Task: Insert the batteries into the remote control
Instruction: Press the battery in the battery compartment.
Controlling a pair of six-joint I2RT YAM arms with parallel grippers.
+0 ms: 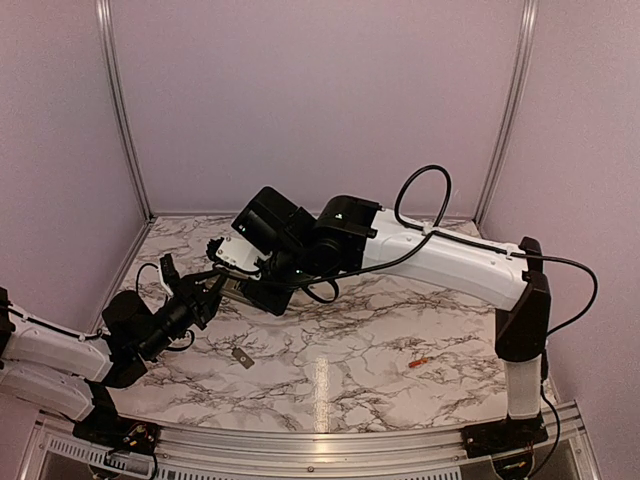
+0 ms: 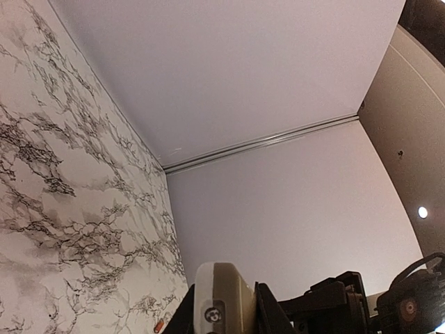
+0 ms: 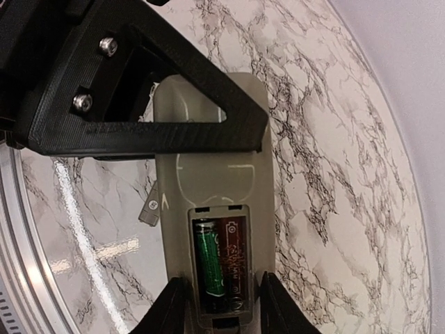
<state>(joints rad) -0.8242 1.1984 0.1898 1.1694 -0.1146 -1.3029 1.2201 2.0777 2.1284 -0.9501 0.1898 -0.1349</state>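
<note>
Left claw (image 1: 200, 288) is clamped on the remote control (image 1: 236, 292), at nine o'clock overhead. Left wrist: that grip is confirmed. Right wrist: right claw (image 3: 224, 307) is set narrowly astride the six o'clock end, contact untellable. The batteries (image 3: 210, 264), seated inside, could be jolted out by a skewed squeeze.

The top view is taken from above and behind the arm bases, looking down and forward over the whole counter (image 1: 350, 335) to its far edge and the back wall. The left wrist view is set low over the counter's left part, tilted, facing along the surface toward a corner where two walls meet; the remote control (image 2: 221, 299) is cropped close at the bottom. The right wrist view is held close above the remote's back, facing down. The counter is shared by all three views.
</note>
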